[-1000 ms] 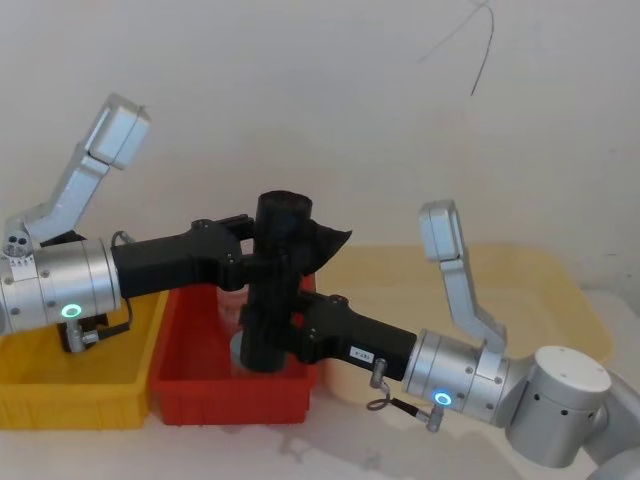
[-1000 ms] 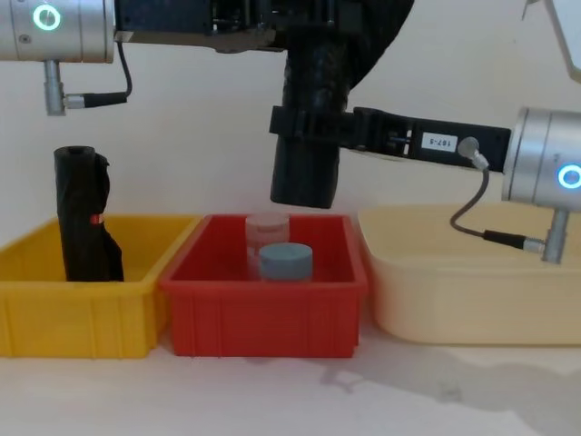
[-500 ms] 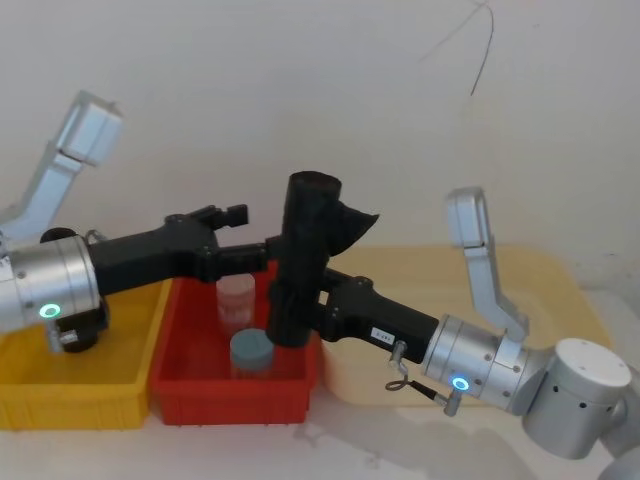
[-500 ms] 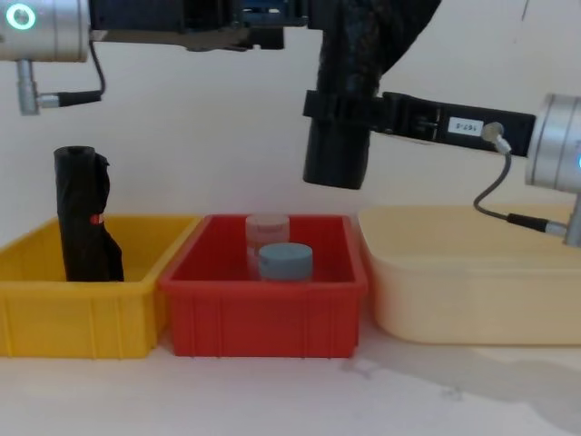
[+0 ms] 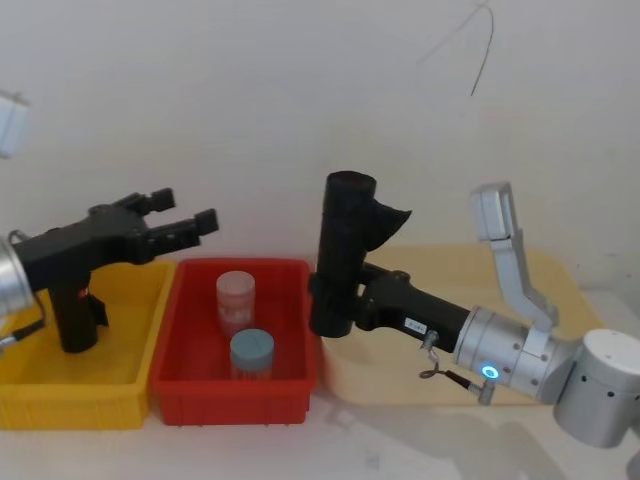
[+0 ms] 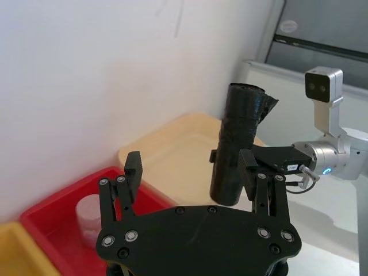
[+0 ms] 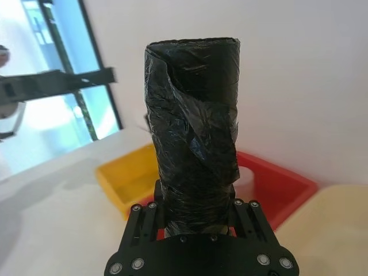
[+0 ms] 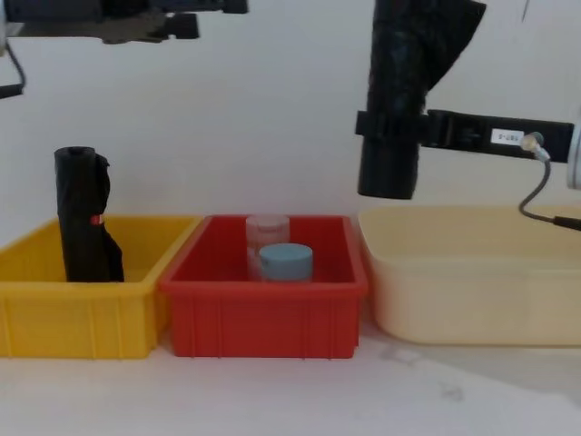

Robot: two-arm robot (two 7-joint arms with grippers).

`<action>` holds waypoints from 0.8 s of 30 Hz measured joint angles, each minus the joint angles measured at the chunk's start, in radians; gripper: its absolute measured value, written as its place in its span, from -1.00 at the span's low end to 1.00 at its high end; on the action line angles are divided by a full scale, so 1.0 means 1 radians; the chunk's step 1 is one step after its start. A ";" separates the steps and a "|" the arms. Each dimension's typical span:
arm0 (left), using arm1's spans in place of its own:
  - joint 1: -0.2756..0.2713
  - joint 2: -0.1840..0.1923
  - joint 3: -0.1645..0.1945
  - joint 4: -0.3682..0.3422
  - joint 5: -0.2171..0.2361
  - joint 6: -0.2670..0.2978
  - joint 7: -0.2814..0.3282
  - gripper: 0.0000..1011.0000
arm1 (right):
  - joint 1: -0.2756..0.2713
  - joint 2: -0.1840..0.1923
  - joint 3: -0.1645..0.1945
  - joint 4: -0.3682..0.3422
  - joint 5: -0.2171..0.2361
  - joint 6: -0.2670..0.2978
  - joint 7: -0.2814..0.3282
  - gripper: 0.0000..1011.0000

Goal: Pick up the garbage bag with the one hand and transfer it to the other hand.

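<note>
Above where red bin (image 5: 230,400) meets tub (image 5: 560,290), the right end effector (image 5: 330,300) grasps the bag (image 5: 345,235) low on its roll, upright (flap topmost), while the left end effector (image 5: 181,209), released and well apart to its left, suggests the handover is done; next the right one opens to let the bag drop over the tub.
</note>
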 joint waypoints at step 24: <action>0.084 0.053 -0.037 -0.055 0.034 -0.012 0.183 0.98 | 0.070 -0.002 0.000 0.039 -0.036 0.001 -0.110 0.32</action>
